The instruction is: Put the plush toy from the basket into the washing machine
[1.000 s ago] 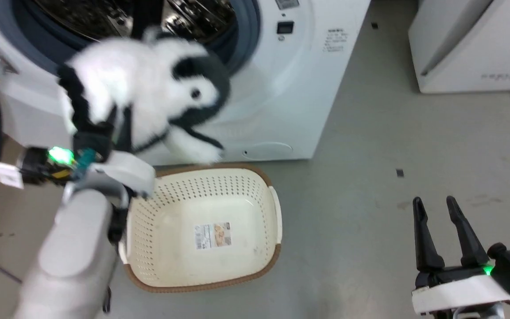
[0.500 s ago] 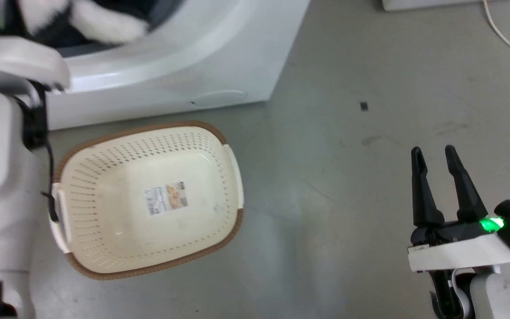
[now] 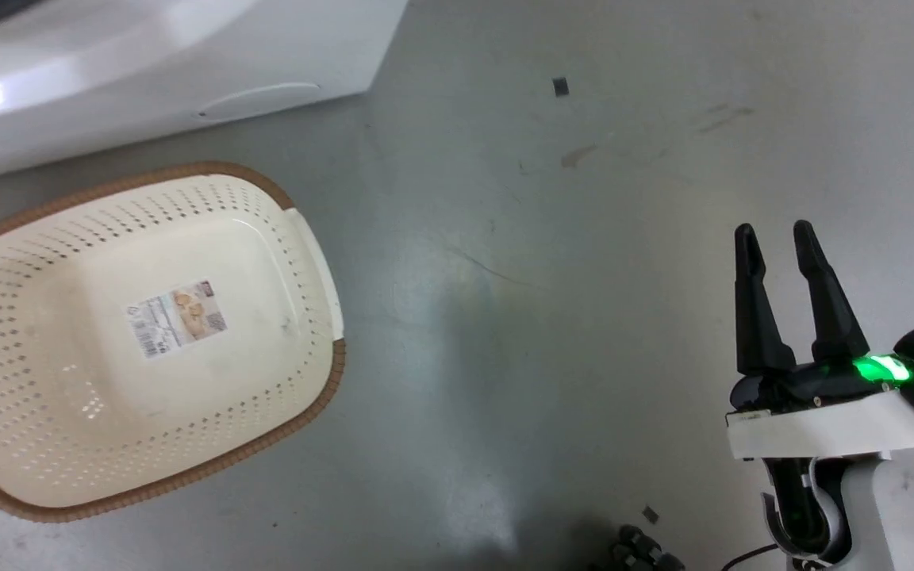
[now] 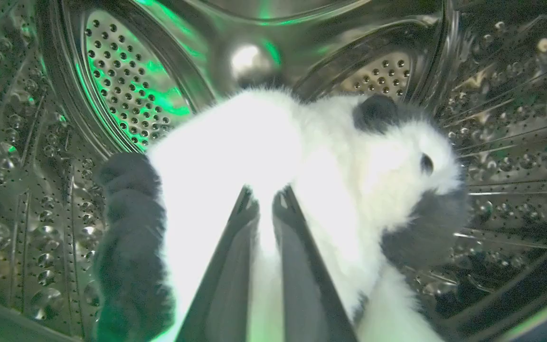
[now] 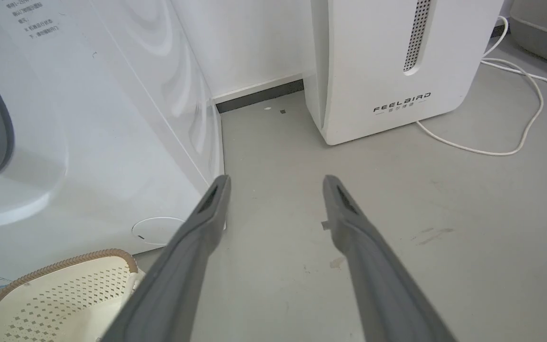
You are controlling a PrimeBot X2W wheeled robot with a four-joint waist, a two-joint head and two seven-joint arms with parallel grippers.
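In the left wrist view the black-and-white panda plush toy [image 4: 273, 156] hangs inside the steel drum [image 4: 126, 85] of the washing machine [image 3: 108, 63]. My left gripper [image 4: 266, 197] is shut on the toy's white fur. The cream basket [image 3: 298, 238] with its brown rim stands on the floor in front of the washer, holding nothing but its label sticker [image 3: 175, 317]. My right gripper [image 3: 774, 238] stands open over bare floor at the right, nothing between its fingers. The right wrist view shows the basket's corner [image 5: 64, 289] at lower left beside the washer's white front [image 5: 88, 142].
A white appliance marked FEELBIRD [image 5: 397, 66] stands right of the washer, with a white cable [image 5: 515, 109] looping on the grey floor [image 3: 544, 317] beside it. Small dark marks [image 3: 560, 86] dot the floor. A dark object [image 3: 635, 547] lies at the head view's bottom edge.
The head camera has swung down and right, so the basket and washer slid up-left in view. The plush toy and left arm went from in front of the washer's opening into the drum.
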